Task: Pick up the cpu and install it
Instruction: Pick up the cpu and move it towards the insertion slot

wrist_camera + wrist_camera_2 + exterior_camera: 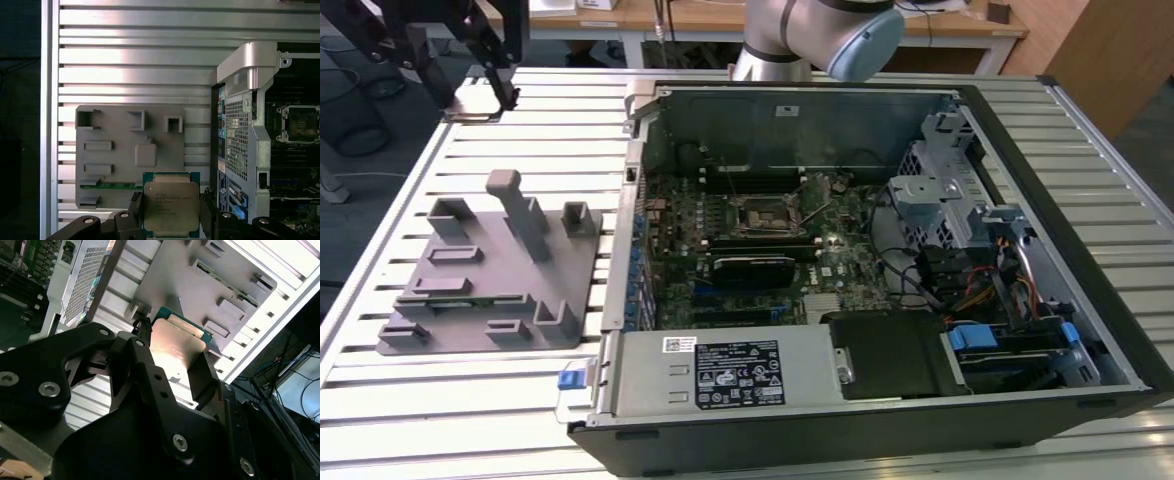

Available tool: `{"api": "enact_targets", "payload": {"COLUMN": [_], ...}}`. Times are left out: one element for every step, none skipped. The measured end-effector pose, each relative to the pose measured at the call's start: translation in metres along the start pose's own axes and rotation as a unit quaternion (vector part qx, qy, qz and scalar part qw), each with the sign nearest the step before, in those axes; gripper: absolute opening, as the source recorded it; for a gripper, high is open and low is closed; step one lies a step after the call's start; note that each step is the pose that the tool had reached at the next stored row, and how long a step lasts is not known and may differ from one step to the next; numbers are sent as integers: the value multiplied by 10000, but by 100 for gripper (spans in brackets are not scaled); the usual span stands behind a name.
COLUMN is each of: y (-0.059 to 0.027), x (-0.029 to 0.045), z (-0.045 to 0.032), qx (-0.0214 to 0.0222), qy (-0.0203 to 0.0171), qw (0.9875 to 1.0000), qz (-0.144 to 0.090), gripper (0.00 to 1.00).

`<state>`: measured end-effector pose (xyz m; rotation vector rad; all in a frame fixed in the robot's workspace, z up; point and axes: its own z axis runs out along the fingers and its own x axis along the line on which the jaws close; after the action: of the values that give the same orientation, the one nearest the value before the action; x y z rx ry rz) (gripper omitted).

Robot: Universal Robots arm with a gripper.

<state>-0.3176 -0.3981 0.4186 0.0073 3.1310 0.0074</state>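
Jaws clamped on the cpu (171,207): your gripper (170,200) has its matte black fingers (134,210) pinching two opposite edges of the thin square chip. You can see its smooth silvery metal top, rimmed by green board. Beyond the jaws lies the grey plastic fixture (115,150), blocky with rectangular pockets, on the ribbed aluminium table (135,50). To one side of the jaws, the computer case (245,125) shows you perforated sheet metal and its square socket (300,122).
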Motion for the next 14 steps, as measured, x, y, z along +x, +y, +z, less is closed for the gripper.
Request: {"api": "enact_targets", "payload": {"y": [0, 0, 0, 0, 0, 0, 0, 0, 0, 0, 0, 0, 0, 0], "x": [-5, -11, -15, -20, -25, -31, -36, -40, -44, -48, -53, -58, -63, -68], "z": [0, 0, 1, 1, 0, 1, 1, 1, 1, 1, 1, 1, 1, 1], "qx": [0, 0, 0, 0, 0, 0, 0, 0, 0, 0, 0, 0, 0, 0], "qy": [0, 0, 0, 0, 0, 0, 0, 0, 0, 0, 0, 0, 0, 0], "qw": [10000, 10000, 10000, 10000, 10000, 10000, 10000, 10000, 10000, 10000, 10000, 10000, 10000, 10000], "qz": [0, 0, 0, 0, 0, -1, -1, -1, -1, -1, -1, -1, -1, -1], "gripper": [54, 54, 54, 54, 54, 54, 54, 54, 54, 54, 54, 54, 54, 54]}}
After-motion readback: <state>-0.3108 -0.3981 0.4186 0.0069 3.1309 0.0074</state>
